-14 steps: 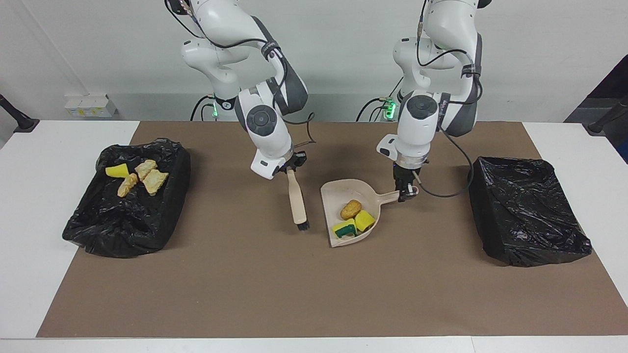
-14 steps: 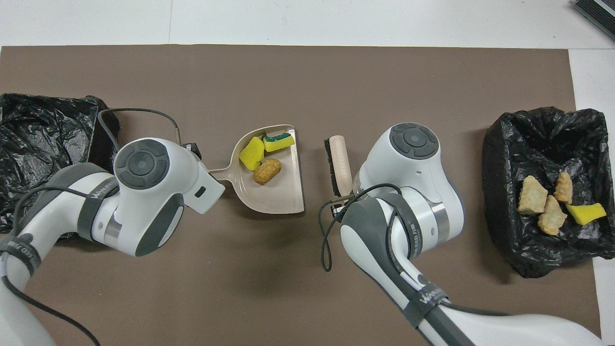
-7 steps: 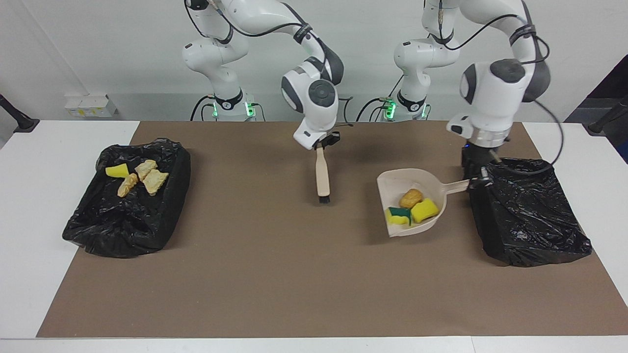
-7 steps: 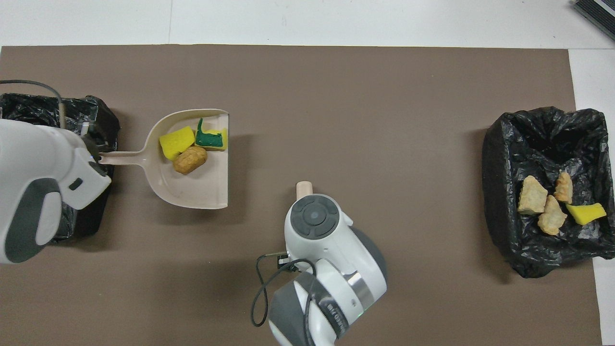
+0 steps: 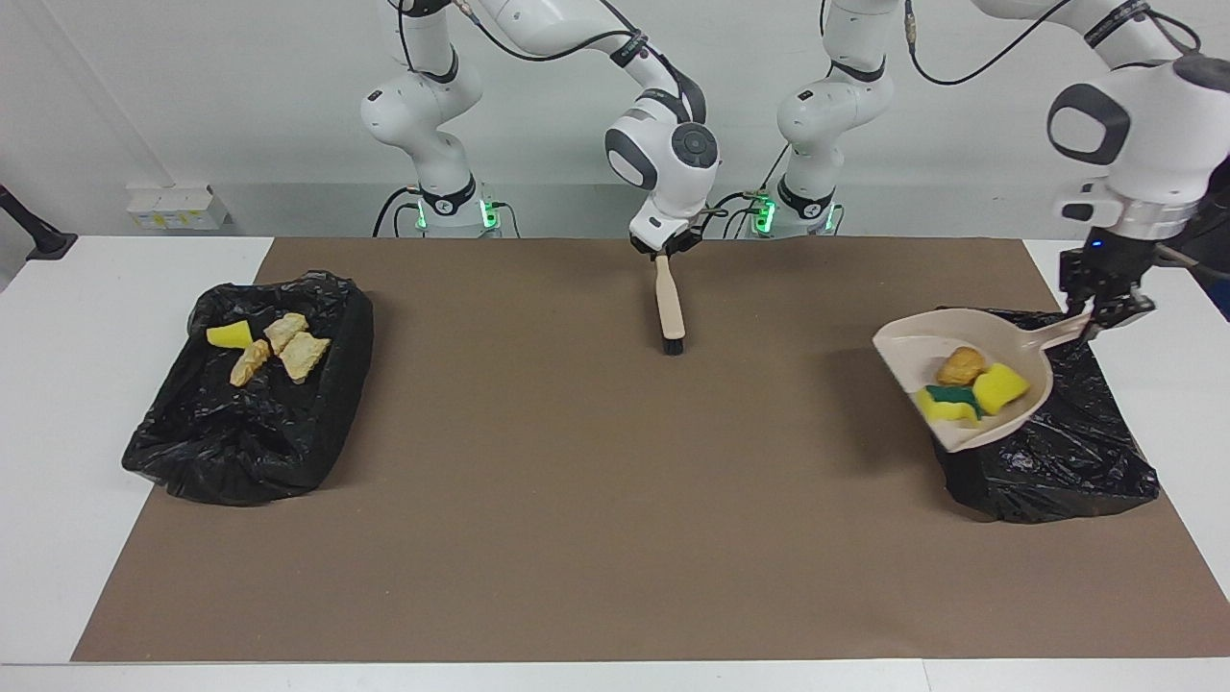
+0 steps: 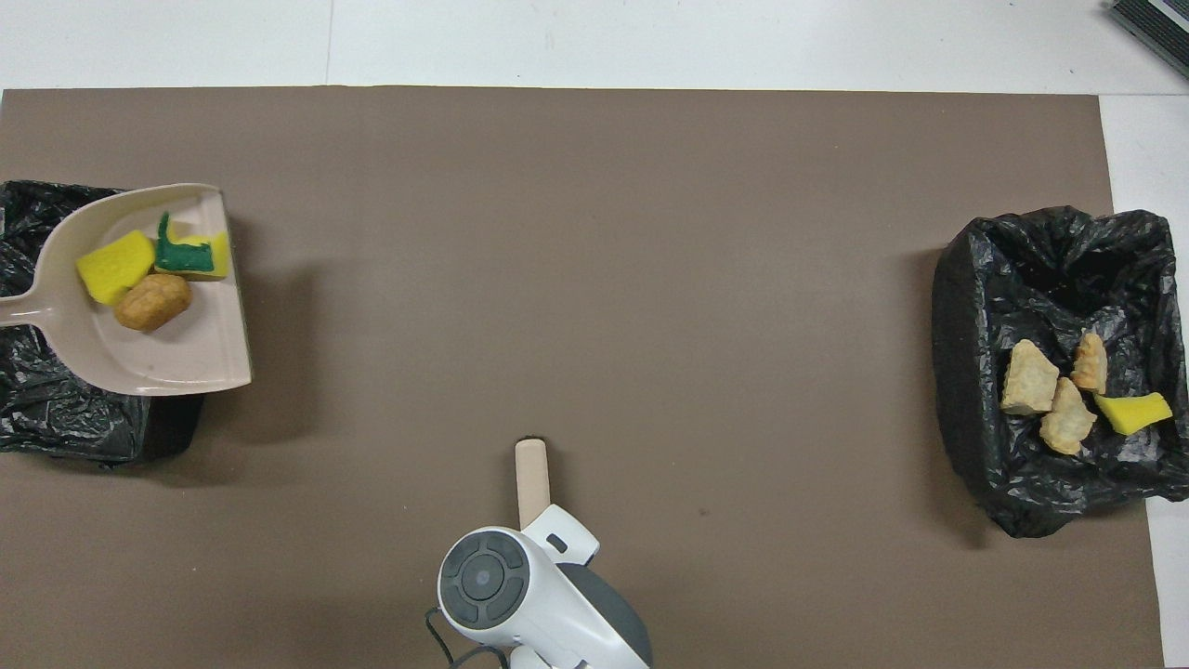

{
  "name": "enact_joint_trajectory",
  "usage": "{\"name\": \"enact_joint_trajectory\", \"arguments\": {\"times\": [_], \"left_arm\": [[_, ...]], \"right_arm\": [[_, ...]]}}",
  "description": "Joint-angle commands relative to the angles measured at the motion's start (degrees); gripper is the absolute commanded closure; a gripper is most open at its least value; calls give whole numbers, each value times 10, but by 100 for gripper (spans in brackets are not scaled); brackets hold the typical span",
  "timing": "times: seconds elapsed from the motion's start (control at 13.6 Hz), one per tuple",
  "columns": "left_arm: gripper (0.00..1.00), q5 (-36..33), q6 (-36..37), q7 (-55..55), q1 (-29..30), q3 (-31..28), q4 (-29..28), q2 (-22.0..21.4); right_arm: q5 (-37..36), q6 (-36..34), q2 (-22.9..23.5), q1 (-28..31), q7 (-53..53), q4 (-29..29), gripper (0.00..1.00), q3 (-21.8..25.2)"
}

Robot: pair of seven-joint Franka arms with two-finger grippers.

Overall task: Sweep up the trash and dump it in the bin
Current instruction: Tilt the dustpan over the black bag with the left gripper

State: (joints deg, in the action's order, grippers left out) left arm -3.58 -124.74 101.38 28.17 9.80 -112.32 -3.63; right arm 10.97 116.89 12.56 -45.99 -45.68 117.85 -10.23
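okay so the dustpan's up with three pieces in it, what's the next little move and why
Probably tip the dustpan so the trash slides out. The left gripper holds its handle, and the pan already hangs over the black-lined bin at the left arm's end of the table. The right gripper is setting the brush down.

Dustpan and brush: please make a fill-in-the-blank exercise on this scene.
1. The left gripper holds the dustpan over a black ___.
2. The dustpan carries ___ pieces of trash.
3. The right gripper holds the ___ by its handle.
4. The other bin holds ___ pieces.

Missing words: bin; three; brush; four
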Motion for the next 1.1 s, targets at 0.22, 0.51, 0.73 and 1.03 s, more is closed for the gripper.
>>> {"name": "enact_joint_trajectory", "arguments": {"times": [0.22,0.51,0.73,1.03], "left_arm": [[100,-152,-33,6,39,-8,49,29],[100,-307,-32,-81,27,-8,50,32],[100,-424,-16,-135,7,-7,53,25],[100,-462,63,-145,-14,0,96,16]], "right_arm": [[-16,-60,-11,10,-16,-37,0,6],[-50,-91,-29,68,7,-91,0,4],[-70,-118,-70,128,73,-111,0,6],[-119,-181,-76,226,186,-183,0,6]]}}
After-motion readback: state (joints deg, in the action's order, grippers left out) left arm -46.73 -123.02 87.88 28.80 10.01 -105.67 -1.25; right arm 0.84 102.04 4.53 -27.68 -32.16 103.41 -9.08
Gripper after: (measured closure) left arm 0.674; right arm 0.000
